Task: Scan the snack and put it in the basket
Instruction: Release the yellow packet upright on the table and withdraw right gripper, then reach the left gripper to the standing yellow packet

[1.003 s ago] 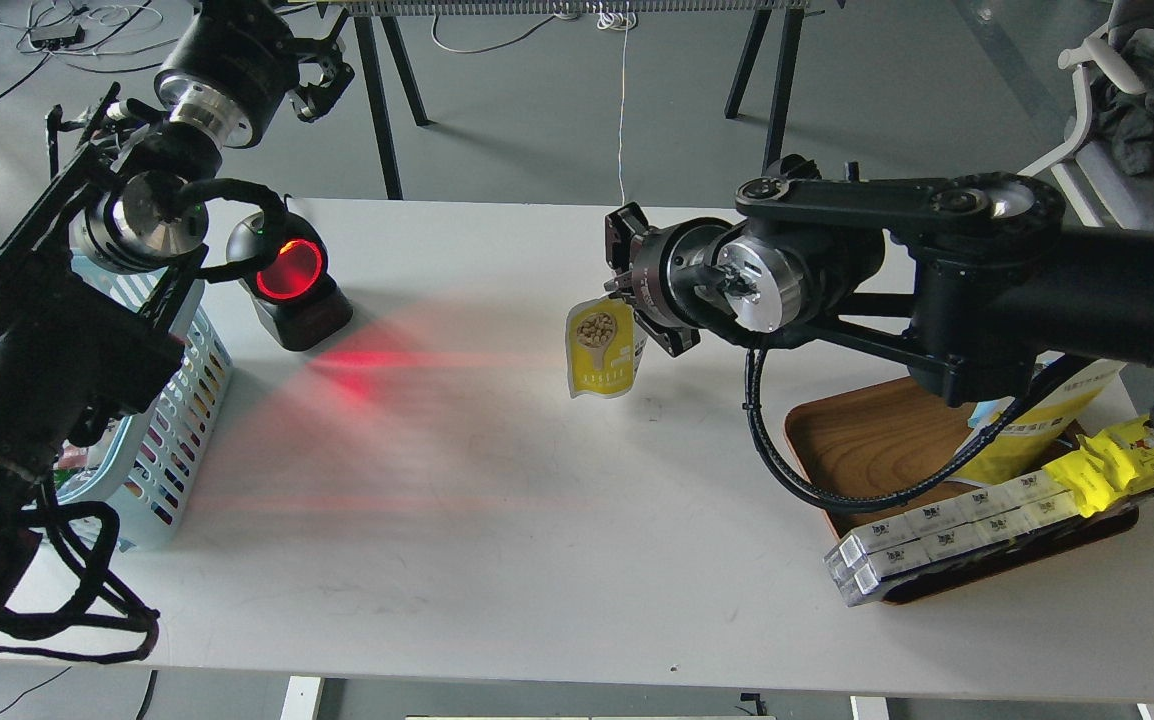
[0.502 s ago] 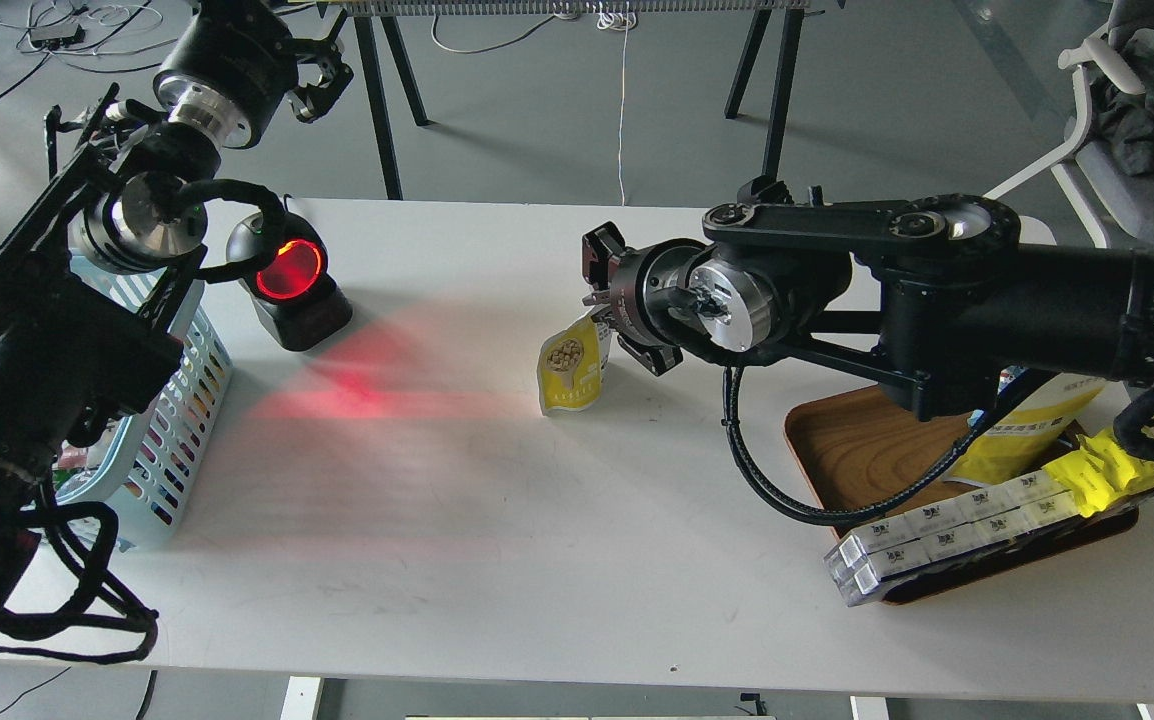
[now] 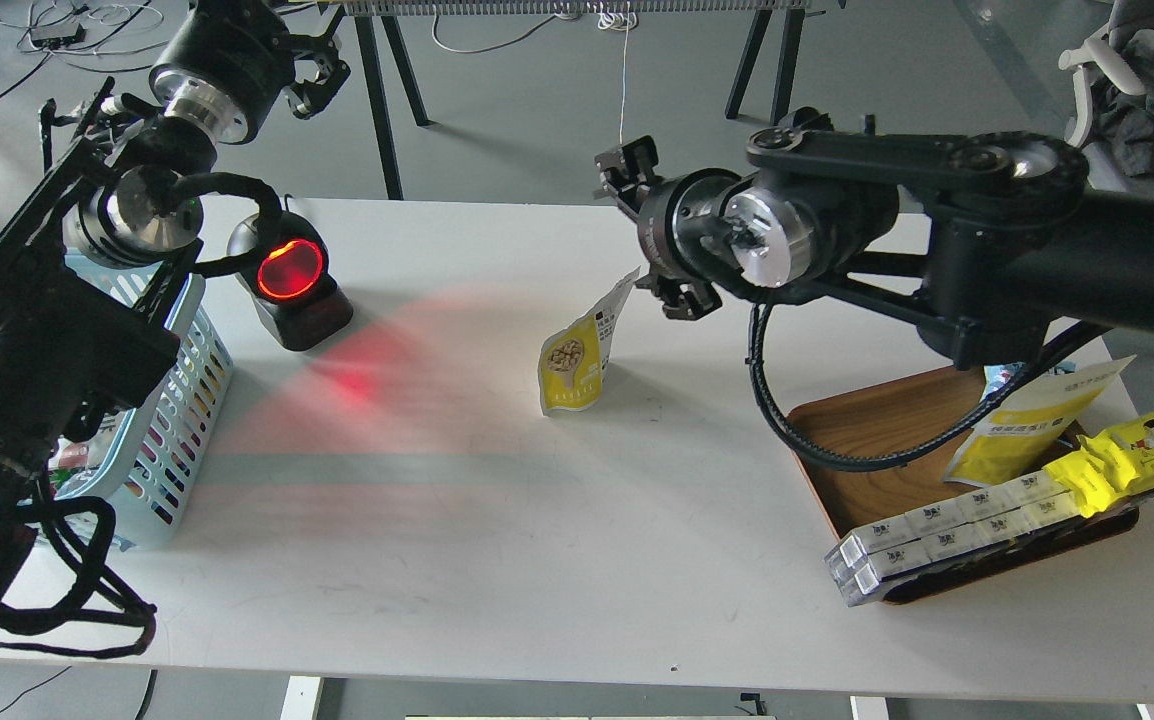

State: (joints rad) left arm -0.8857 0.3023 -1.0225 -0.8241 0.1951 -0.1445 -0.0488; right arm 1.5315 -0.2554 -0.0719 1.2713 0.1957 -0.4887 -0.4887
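The snack, a small yellow pouch with a white top and a round picture of nuts, stands upright on the white table, a little right of the middle. My right gripper is open and empty, just above and to the right of the pouch, not touching it. The light blue basket stands at the table's left edge, partly hidden by my left arm. My left gripper is raised far at the back left, beyond the table; it is open.
A black scanner with a glowing red window stands at the back left and throws red light across the table. A brown wooden tray at the right holds a flat yellow-and-white pouch, a bright yellow wrapper and white boxes.
My right gripper carried the snack down and left, set it upright on the table, let go, and rose up and back. The left arm has barely moved.
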